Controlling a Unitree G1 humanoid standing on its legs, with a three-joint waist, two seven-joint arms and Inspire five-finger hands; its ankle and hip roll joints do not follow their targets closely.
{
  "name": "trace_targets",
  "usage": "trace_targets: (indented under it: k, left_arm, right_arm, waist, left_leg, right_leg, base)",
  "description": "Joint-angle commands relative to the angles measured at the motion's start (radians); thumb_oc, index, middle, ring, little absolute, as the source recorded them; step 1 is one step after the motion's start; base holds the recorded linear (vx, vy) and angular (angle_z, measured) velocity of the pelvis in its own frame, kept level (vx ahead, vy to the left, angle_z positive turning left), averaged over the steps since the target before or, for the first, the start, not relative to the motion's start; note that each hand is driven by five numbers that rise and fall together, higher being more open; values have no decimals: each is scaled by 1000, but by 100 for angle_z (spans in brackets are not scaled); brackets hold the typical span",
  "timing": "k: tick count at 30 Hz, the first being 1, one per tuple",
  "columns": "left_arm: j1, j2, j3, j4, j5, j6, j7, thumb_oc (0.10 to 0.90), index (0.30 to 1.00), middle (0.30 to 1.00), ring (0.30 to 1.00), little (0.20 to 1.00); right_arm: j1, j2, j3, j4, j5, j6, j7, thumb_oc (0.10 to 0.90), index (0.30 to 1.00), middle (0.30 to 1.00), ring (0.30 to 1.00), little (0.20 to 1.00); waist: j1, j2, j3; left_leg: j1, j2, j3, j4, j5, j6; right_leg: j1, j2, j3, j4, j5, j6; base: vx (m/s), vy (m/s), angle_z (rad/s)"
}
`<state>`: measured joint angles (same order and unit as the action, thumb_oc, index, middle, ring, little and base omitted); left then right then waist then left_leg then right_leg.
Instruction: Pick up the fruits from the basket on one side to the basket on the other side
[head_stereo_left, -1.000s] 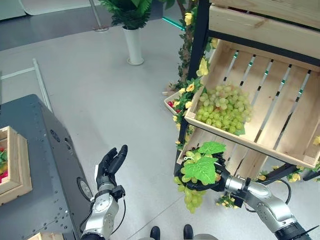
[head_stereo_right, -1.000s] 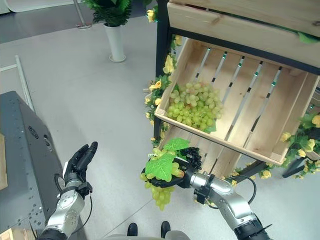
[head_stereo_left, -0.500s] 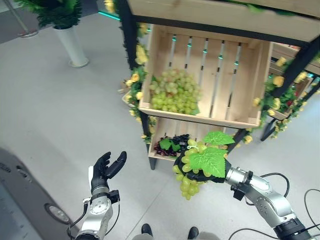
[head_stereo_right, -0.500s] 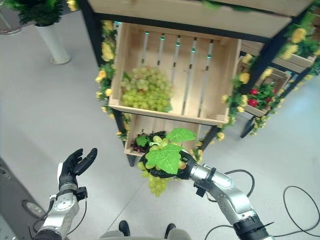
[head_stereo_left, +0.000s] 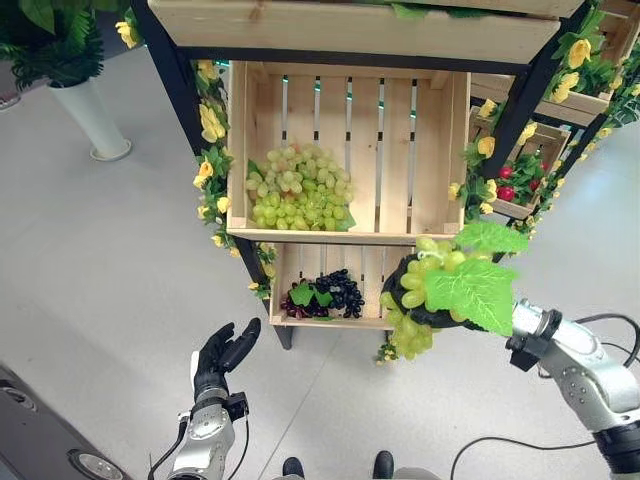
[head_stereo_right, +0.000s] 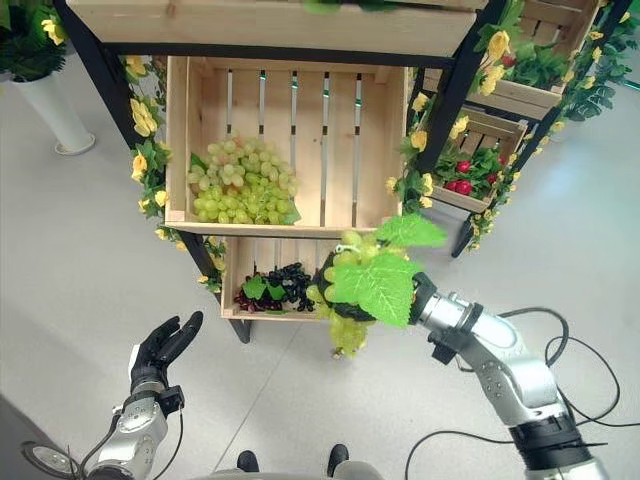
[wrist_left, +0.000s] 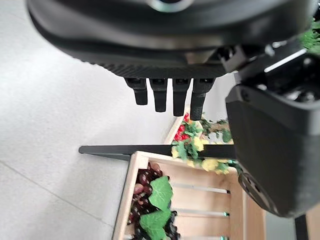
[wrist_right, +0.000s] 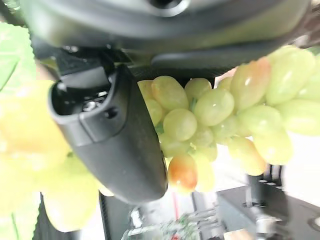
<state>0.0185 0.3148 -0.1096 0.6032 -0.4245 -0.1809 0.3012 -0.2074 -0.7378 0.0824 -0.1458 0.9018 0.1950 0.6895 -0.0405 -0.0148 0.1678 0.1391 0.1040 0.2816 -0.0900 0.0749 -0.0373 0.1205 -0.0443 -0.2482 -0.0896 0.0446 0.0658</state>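
The right robot hand (head_stereo_left: 420, 312) grips a green grape bunch (head_stereo_left: 440, 290), right of centre in the frame, just in front of the lower crate (head_stereo_left: 300, 322) and below the upper crate (head_stereo_left: 440, 150). To place it well, I would lift the bunch over the upper crate's front rim and lower it beside the grapes (head_stereo_left: 298, 190) lying there. The left robot hand (head_stereo_left: 222, 352) hangs open at lower left. The right wrist view shows the thumb (wrist_right: 117, 145) pressed against the bunch; the left wrist view shows dark grapes (wrist_left: 150, 200) in the lower crate.
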Motion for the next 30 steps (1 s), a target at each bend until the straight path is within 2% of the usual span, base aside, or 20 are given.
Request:
trace_targets:
  k: [1,4,11,18,21,23,26,30]
  left_arm:
    - [-137,86,-30,47,41,-62,-14,800,900,900,900,900]
    - [-140,87,-39,55,41,-53,-11,800,900,900,900,900]
    - [-111,76,-31,93,54,-59,-5,800,900,900,900,900]
    - [-88,71,-33,94,66,-66,4,800,900,900,900,900]
    - [-84,81,-41,73,66,-67,0,800,900,900,900,900]
    - [-79,90,-55,43,69,-69,-10,800,900,900,900,900]
    - [-74,97,-77,22,63,-71,-29,800,900,900,900,900]
    - [-62,99,-114,0,54,-77,-65,800,900,900,900,900]
  right_arm:
    - [-216,-6,-63,-15,208,-44,15,400,300,300,300,300]
    - [-285,-23,-63,27,246,-8,-24,400,300,300,300,300]
    - [-418,-63,-28,78,210,-39,-149,400,300,300,300,300]
    - [-549,-109,25,217,46,-92,-284,400,300,300,300,300]
    - [-608,-133,52,292,-16,-95,-313,400,300,300,300,300]
    - [-672,-158,105,362,-97,-114,-359,400,300,300,300,300]
    - [-742,-176,156,437,-125,-125,-396,400,300,300,300,300]
    - [-844,-192,235,568,-249,-142,-455,400,300,300,300,300]
  waist:
    - [6,-49,-93]
    - [16,-53,-102]
    - [41,-67,-119]
    - [65,-74,-130]
    - [79,-75,-130]
    - [93,-76,-129]
    - [107,-76,-127]
    - [129,-75,-124]
  left_leg:
    - [43,-68,-25,3,-164,30]
    - [47,-64,-29,3,-164,24]
    - [45,-55,-41,3,-157,17]
    - [41,-56,-63,3,-153,13]
    - [40,-56,-73,3,-151,10]
    - [38,-56,-84,3,-149,10]
    - [36,-57,-96,3,-147,10]
    - [36,-58,-111,3,-146,9]
  right_leg:
    - [34,-51,25,2,-47,27]
    - [40,-52,14,2,-52,26]
    - [48,-49,-5,2,-58,17]
    - [55,-48,-18,2,-62,13]
    - [59,-50,-29,2,-63,12]
    - [64,-51,-42,2,-64,10]
    - [67,-51,-51,2,-65,8]
    - [76,-52,-68,2,-68,6]
  base:
    - [0,0,0]
    - [38,-3,4]
    - [53,-1,2]
    - [42,-8,7]
    - [20,0,9]
    - [14,3,8]
    - [4,3,19]
    - [11,8,17]
